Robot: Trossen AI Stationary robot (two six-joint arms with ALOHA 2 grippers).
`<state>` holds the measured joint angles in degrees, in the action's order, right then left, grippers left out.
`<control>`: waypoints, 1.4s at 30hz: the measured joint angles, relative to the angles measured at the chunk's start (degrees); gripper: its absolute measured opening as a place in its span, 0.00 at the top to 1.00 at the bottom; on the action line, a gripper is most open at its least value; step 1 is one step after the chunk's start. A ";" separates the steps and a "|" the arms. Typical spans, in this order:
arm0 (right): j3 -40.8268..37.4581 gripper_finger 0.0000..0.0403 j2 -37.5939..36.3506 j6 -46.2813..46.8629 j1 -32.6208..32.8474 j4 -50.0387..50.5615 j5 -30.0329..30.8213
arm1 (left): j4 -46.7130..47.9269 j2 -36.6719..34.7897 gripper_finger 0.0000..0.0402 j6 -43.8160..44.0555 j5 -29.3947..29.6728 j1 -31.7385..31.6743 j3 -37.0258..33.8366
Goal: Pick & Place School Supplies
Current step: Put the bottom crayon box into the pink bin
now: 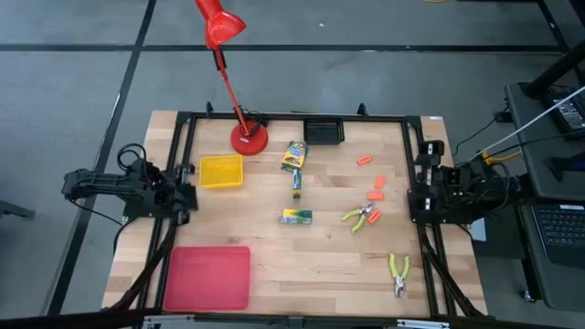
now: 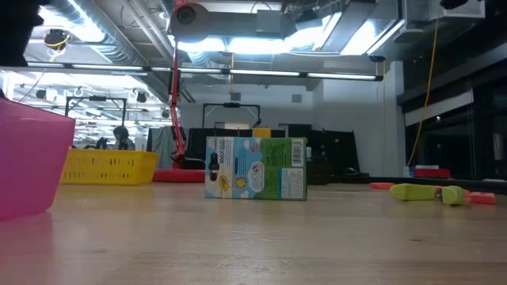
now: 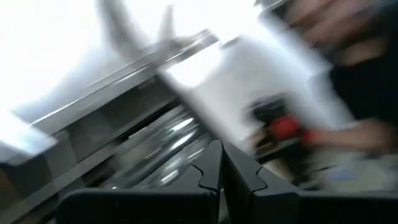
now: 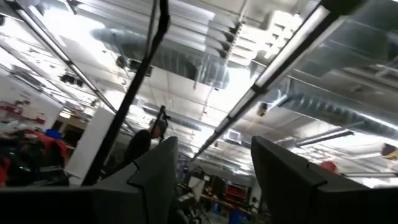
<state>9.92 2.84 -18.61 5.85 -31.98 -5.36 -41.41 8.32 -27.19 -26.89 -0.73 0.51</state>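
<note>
Bench (image 1: 274, 260): pale wood planks inside a black frame, standing on grey floor. Beyond its far edge an industrial room is showing, with ceiling ducts and strip lights.

Left gripper (image 3: 221, 163): folded back at the left edge, pointing up at the ceiling, fingers (image 3: 208, 168) pressing together on nothing.
Right gripper (image 4: 214, 174): parked at the right edge, also pointing up, fingers (image 4: 155, 171) standing spread and empty.

Supplies:
- box (image 1: 295, 217), green and yellow, lying near the centre; its panel print is showing in the low view but too small to read.
- second box (image 1: 292, 156), toward the far edge, with a narrower pack (image 1: 296, 180) just nearer.
- orange pieces (image 1: 377, 194), scattered right of centre.
- pliers (image 1: 359, 217), yellow-green handles, just beside the orange pieces.
- second pliers (image 1: 398, 273), near the near-right corner.

Other: lamp (image 1: 248, 139), red, at the far edge; yellow tray (image 1: 221, 171), far left; red tray (image 1: 207, 277), near-left corner; black tray (image 1: 323, 132), far edge.
</note>
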 joint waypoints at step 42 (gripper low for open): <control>28.07 0.48 34.28 -4.71 0.00 29.52 26.14 | 35.94 48.87 0.80 7.38 86.15 2.97 37.14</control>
<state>37.99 37.12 -23.32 5.85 -2.46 20.78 -5.47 57.19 -19.81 59.27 2.24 37.65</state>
